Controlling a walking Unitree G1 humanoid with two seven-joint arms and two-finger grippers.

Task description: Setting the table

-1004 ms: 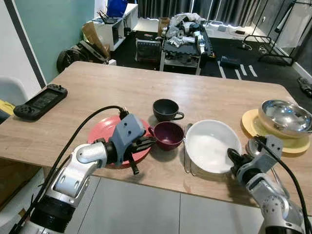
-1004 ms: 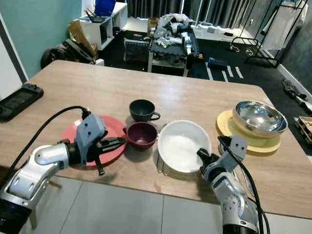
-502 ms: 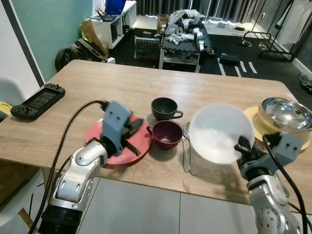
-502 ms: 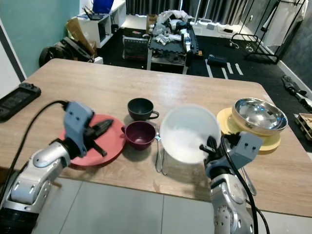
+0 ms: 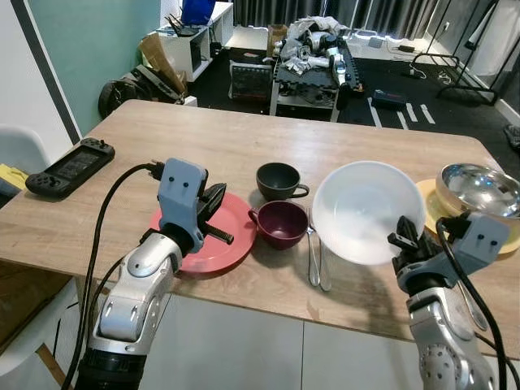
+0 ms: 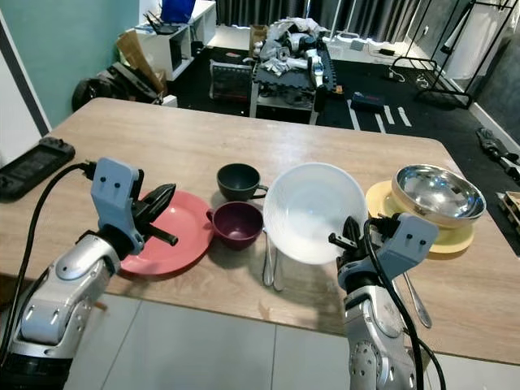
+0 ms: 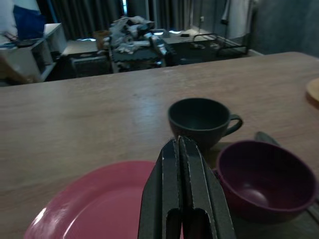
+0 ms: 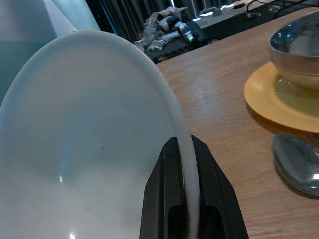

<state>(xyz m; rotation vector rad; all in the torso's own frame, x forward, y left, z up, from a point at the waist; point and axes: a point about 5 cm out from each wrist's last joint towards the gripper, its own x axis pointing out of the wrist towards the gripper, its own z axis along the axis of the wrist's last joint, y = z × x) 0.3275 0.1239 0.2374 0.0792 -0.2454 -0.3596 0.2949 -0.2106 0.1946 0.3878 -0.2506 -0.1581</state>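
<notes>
Presently the right gripper pinches the rim of the white bowl between its two black fingers and holds it tilted above the wooden table, near the table's front edge and toward its right end. Beneath the raised bowl, a fork and a spoon lie on the tabletop beside the maroon cup, which stands just right of the red plate. Behind the maroon cup sits a dark grey cup, its handle pointing toward the table's right edge. The left gripper hangs over the red plate with its fingers pressed together on nothing, pointing toward the two cups. At the table's right edge a steel bowl rests on a yellow plate, and another spoon lies in front of that plate. Near the left edge lies a black game console.
</notes>
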